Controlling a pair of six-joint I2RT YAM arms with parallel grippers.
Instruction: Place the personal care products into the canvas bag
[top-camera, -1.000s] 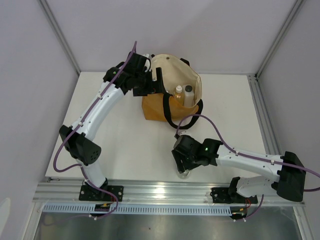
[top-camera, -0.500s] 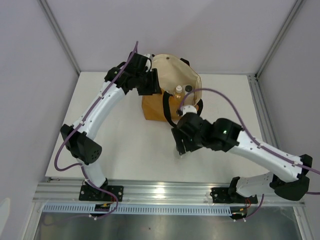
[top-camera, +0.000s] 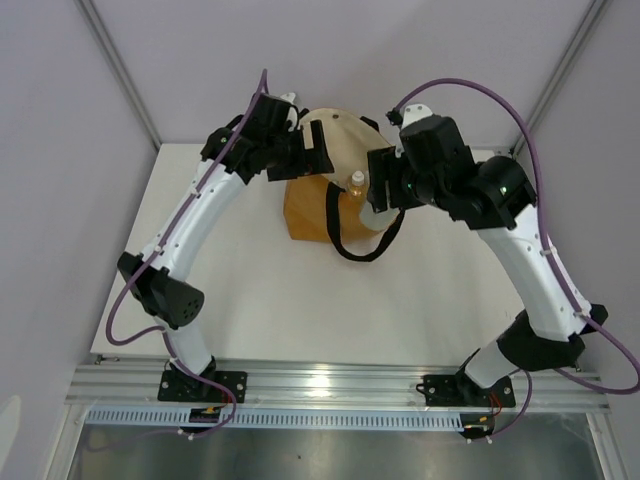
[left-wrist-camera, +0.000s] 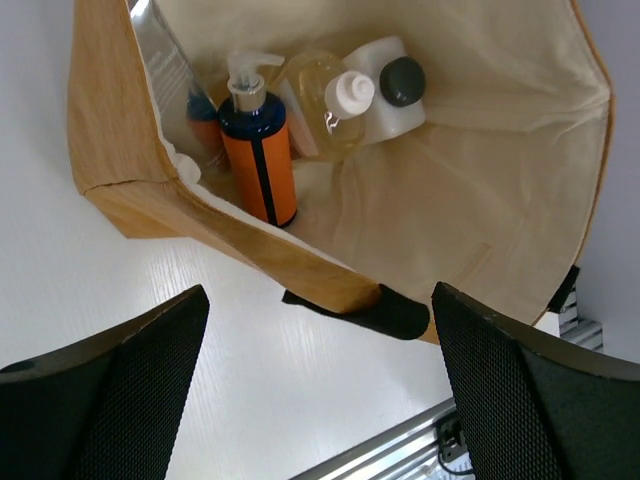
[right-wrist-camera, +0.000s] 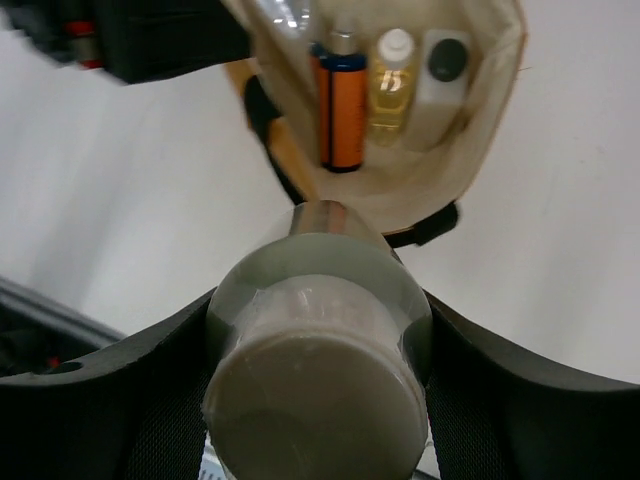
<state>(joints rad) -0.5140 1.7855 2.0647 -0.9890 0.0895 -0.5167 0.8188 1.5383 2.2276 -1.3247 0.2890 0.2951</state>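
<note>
Upper centre of the overhead view, your canvas bag (top-camera: 308, 216) holds four bottles (left-wrist-camera: 262, 160) — fifth bottle (right-wrist-camera: 315, 330) sits clamped in the right gripper (right-wrist-camera: 318, 420) above it; left gripper (left-wrist-camera: 320, 390) spread wide, empty

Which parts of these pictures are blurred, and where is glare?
Right wrist view: the held bottle is near the lens and sharper; the bag behind is blurred. Left wrist view: the orange bottle is sharp. Top view: glare on the metal rail.
</note>
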